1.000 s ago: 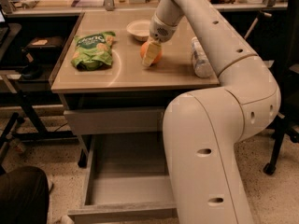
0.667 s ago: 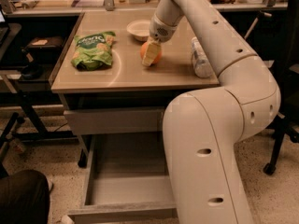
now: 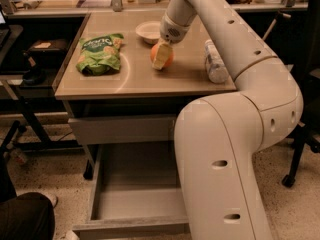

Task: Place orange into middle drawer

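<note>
The orange (image 3: 169, 59) rests on the tan tabletop (image 3: 140, 81) near its middle, just in front of the white bowl. My gripper (image 3: 161, 57) comes down on it from above, and one pale finger (image 3: 160, 59) lies across the front of the fruit. The gripper looks shut on the orange, which still touches the table. The middle drawer (image 3: 132, 204) is pulled out wide below the table, its flat grey inside bare. My large white arm covers the drawer's right side.
A green snack bag (image 3: 99, 53) lies at the table's left. A white bowl (image 3: 149, 31) stands behind the orange, and a plastic bottle (image 3: 215, 61) lies to its right. A shut drawer front (image 3: 120, 129) is above the open drawer. A dark shape (image 3: 25, 219) is at the bottom left, and a chair (image 3: 305, 134) is at the right.
</note>
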You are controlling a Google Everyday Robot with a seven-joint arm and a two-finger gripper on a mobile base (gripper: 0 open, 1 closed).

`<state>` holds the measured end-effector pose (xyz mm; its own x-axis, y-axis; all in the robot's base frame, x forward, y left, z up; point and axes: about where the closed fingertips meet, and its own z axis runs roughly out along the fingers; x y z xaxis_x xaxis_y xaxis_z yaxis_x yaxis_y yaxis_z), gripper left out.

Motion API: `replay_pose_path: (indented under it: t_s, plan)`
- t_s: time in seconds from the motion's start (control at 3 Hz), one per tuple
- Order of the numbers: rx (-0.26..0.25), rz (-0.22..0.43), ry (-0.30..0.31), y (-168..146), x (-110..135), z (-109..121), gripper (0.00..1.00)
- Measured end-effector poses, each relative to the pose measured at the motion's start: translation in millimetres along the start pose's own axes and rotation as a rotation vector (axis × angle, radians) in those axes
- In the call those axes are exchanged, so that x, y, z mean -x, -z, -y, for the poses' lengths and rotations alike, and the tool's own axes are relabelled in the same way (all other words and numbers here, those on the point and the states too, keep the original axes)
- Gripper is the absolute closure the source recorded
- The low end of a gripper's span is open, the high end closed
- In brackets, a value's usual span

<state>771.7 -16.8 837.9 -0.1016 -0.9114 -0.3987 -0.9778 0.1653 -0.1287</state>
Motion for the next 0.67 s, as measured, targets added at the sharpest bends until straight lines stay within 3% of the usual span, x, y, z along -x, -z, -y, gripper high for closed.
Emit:
replay_pose_path:
  t_s: [0.33, 0.67]
  plan:
    - [-0.056, -0.014, -0.04, 30.6, -6.1, -6.0, 1.0]
    - [-0.127, 0.01, -0.098, 79.5, -10.8, -30.1, 1.0]
